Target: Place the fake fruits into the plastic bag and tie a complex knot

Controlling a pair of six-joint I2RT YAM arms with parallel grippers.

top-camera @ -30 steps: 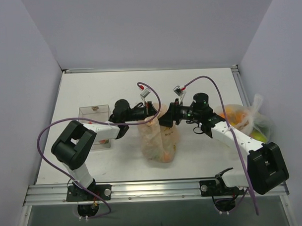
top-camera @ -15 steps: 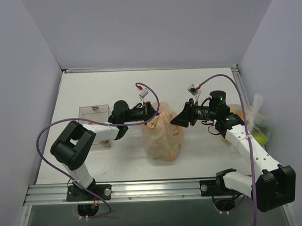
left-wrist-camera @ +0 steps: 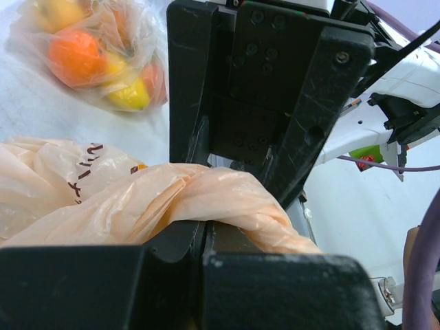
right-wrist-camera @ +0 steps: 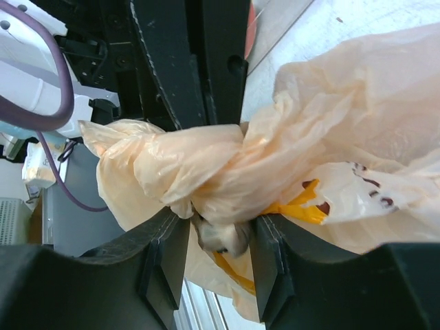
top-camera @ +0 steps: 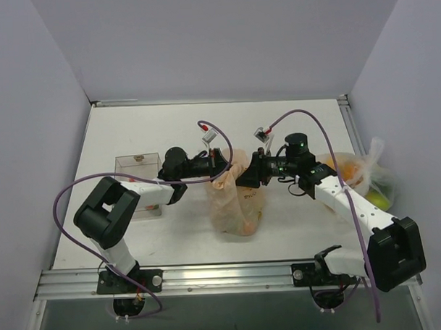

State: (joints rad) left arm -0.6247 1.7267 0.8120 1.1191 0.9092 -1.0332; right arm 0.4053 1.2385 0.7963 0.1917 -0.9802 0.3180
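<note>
The peach plastic bag (top-camera: 236, 204) stands at the table's middle, with orange fake fruits (top-camera: 243, 223) showing through its lower part. My left gripper (top-camera: 222, 163) is shut on a twisted peach handle strip (left-wrist-camera: 206, 199), its fingers pressed together (left-wrist-camera: 205, 234). My right gripper (top-camera: 244, 177) faces it from the right. Its jaws (right-wrist-camera: 218, 237) are partly open around the bag's twisted bunch, the knot (right-wrist-camera: 206, 158), with plastic filling the gap. The two grippers are nearly touching above the bag's top.
A clear whitish bag (top-camera: 358, 176) with orange and yellow fruits (left-wrist-camera: 75, 55) lies at the right edge. A clear rectangular tray (top-camera: 137, 168) stands at the left, beside my left arm. Purple cables loop over both arms.
My right gripper pulled away to the right half a second ago, then came back left onto the bag's top. The bag shifted slightly with it. My left gripper has kept its hold.
</note>
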